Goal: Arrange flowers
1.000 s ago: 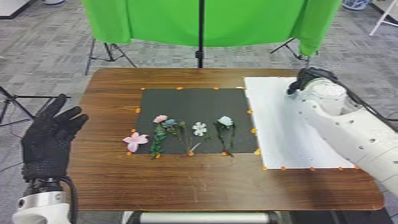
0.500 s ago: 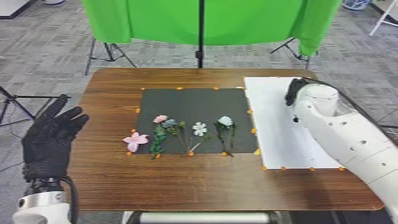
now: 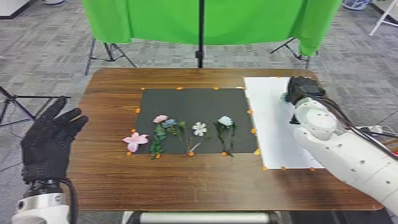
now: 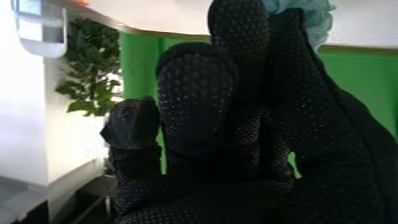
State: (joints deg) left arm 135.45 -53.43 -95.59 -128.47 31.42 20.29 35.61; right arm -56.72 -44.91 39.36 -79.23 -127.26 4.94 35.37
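Note:
Over the far part of the white sheet (image 3: 277, 135) is my right hand (image 3: 305, 88), with a bit of a pale blue flower (image 3: 285, 97) at its left side. The right wrist view has my right hand (image 4: 306, 107) with thumb and fingers pinching beside the pale blue flower (image 4: 306, 16), whose stem is hidden. On the black mat (image 3: 191, 102) lie a pink flower (image 3: 160, 119), a blue flower (image 3: 170, 123), a white flower (image 3: 199, 128) and a whitish rose (image 3: 226, 121). A large pink blossom (image 3: 135, 141) lies across the mat's left edge. My left hand (image 3: 48, 142) is open left of the table.
Orange markers line the mat and sheet on the brown table (image 3: 213, 185). Beyond the table's far edge stand a green cloth (image 3: 151, 22) and a dark pole (image 3: 201, 37). Tripod legs (image 3: 11, 102) stand on the floor at the left.
My right hand has turned over the far part of the white sheet, and its forearm has swung. A pale blue bit now shows at its left side. The left hand and the mat's flowers have stayed still.

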